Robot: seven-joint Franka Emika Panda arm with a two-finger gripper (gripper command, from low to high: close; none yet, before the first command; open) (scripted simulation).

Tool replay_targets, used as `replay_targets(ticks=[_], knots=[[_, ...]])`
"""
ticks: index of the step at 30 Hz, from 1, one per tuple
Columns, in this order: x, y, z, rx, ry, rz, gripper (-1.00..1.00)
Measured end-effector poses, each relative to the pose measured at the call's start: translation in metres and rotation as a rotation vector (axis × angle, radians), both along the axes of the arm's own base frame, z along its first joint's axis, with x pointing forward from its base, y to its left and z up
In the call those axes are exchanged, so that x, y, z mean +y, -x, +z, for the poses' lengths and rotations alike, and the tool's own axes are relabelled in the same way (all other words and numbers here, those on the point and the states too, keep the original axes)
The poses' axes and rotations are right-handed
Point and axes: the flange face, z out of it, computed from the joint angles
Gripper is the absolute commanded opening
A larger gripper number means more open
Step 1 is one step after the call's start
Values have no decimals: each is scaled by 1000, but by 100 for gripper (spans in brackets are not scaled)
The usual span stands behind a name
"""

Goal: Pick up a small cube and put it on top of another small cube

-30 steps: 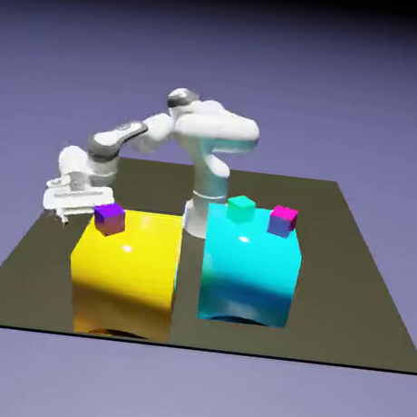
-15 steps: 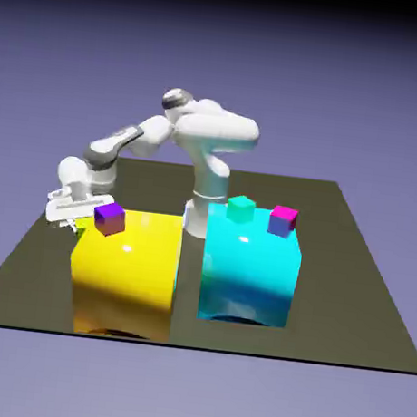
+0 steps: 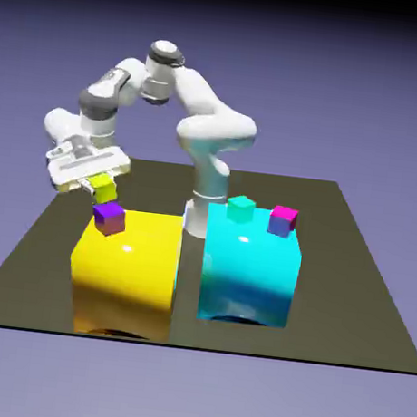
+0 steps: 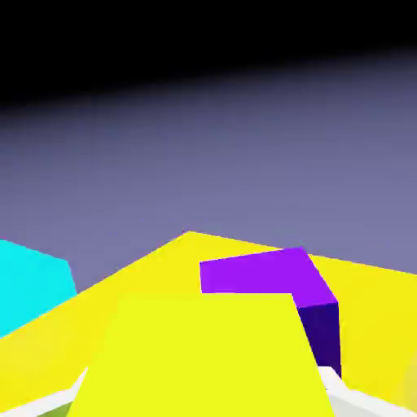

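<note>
My gripper [image 3: 101, 186] is shut on the small lime-yellow cube [image 3: 104, 187] and holds it in the air at the exterior view's left, just above and behind the purple small cube [image 3: 110, 218]. The purple cube sits on the far left corner of the big yellow block [image 3: 127, 271]. In the hand view the held lime-yellow cube [image 4: 199, 358] fills the bottom middle between the white fingertips, with the purple cube [image 4: 273, 281] just beyond it on the yellow block [image 4: 122, 285].
A big cyan block [image 3: 248, 267] stands to the right of the yellow block, carrying a teal small cube [image 3: 240, 208] and a magenta small cube [image 3: 283, 220]. The dark table [image 3: 367, 294] extends around both blocks. The cyan block [image 4: 32, 281] shows at the hand view's left.
The gripper closed on the lime-yellow cube low behind the yellow block, then rose with it. The arm's elbow lifted higher. The other cubes stayed put.
</note>
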Motion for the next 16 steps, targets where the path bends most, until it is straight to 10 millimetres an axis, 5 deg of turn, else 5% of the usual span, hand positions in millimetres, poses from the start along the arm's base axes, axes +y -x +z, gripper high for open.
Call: replay_targets(ticks=[4,7,14,15,16], knots=[[105,-6,18,-42,12,281,-100],[180,7,20,-60,16,491,-100],[238,11,-16,-96,21,547,-100],[239,11,-16,-96,22,547,100],[239,11,-16,-97,22,546,100]])
